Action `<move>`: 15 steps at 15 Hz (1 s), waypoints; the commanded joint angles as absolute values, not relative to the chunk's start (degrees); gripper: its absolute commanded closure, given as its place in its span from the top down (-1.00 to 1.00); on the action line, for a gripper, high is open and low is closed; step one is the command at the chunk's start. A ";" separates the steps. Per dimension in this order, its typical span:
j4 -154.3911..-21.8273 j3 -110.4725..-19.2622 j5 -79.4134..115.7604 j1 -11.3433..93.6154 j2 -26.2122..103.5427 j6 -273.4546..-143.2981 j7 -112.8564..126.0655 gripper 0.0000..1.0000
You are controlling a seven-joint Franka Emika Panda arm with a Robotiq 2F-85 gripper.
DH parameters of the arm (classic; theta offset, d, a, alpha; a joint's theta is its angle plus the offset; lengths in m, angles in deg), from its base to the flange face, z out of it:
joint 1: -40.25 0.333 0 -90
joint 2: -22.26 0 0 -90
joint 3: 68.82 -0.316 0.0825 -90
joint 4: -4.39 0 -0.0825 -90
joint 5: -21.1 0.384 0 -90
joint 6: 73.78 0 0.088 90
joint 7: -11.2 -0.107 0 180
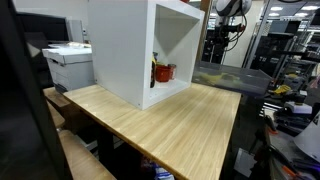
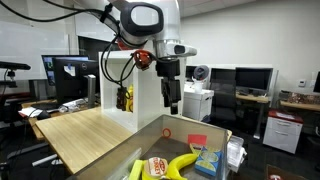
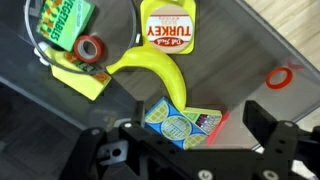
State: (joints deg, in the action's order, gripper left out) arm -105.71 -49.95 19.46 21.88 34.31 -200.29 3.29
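Pack (image 3: 168,28) label reads "TURKEY". Blue carton (image 3: 180,122) under the gripper (image 3: 183,140), jaws apart; yellow banana (image 3: 150,68) at 12 o'clock.

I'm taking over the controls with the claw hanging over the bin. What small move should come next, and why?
Probably lower the claw straight down. Its jaws stand open and empty above the bin, and the wrist view shows the blue box directly between them, beside the banana, so a descent should bracket it.

Exterior views mid-distance, sharing table (image 1: 170,115) — wrist view close, downward
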 commanded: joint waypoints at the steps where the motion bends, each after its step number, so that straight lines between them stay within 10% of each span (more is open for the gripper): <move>1: -102.85 -50.17 20.06 18.92 39.20 -205.23 14.69 1.00; 15: -99.61 -53.00 17.59 16.20 52.16 -210.16 27.65 1.00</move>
State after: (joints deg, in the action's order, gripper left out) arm -102.13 -52.45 19.20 16.93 48.86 -210.36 26.64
